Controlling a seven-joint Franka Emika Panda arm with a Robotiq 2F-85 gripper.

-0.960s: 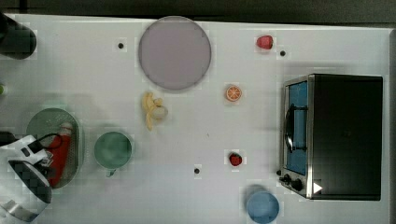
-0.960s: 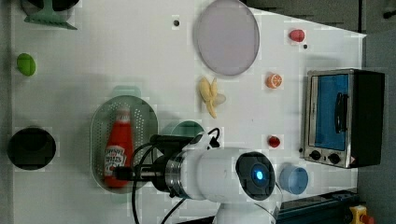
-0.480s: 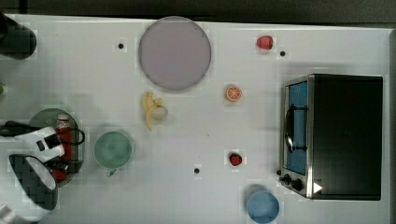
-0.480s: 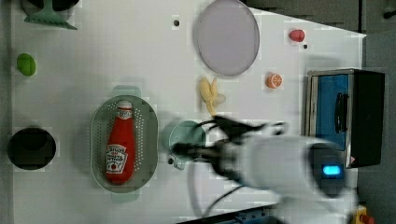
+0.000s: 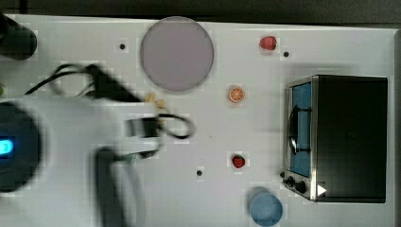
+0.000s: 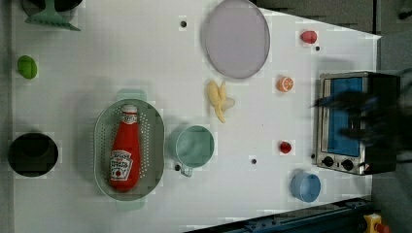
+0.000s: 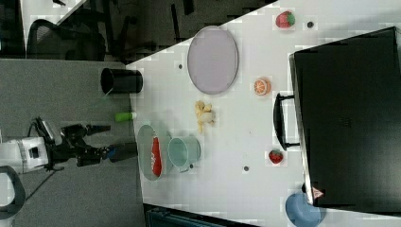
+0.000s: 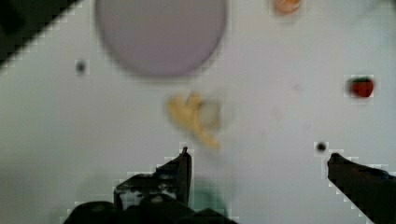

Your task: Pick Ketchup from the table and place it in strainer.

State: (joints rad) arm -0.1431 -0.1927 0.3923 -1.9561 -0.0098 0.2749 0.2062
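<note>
We note the ketchup bottle (image 6: 124, 148) lying flat inside the pale green strainer (image 6: 103, 130), fully within its rim, label up. In the left view its long axis runs along the strainer's long axis, white cap toward the end handle nearer the top of that picture and base toward the opposite handle. In the right view the ketchup bottle (image 7: 156, 157) shows as a red strip inside the strainer (image 7: 144, 137), just beside the round green mug (image 7: 183, 151).

The gripper (image 8: 258, 157) stands released and empty: in the wrist view both dark fingers (image 8: 180, 170) are spread wide apart with nothing between them, only bare white table (image 8: 280, 107) and the banana (image 8: 196, 116) beyond the tips. In the right view the gripper (image 7: 94, 139) hangs well clear of the strainer, off the table edge on the side away from the mug, nose pointing back toward the strainer.

The relation that matters: the bottle lies from the hand toward the strainer and is already inside it, untouched by the fingers. We judge the placement done; any coming move is a retreat, not a grasp. Were a re-grip needed, we judge the fingers should close across the bottle's short width, square to the strainer's long axis.

The toaster oven (image 6: 357, 121) sits far across the table from the strainer, beyond the mug.
</note>
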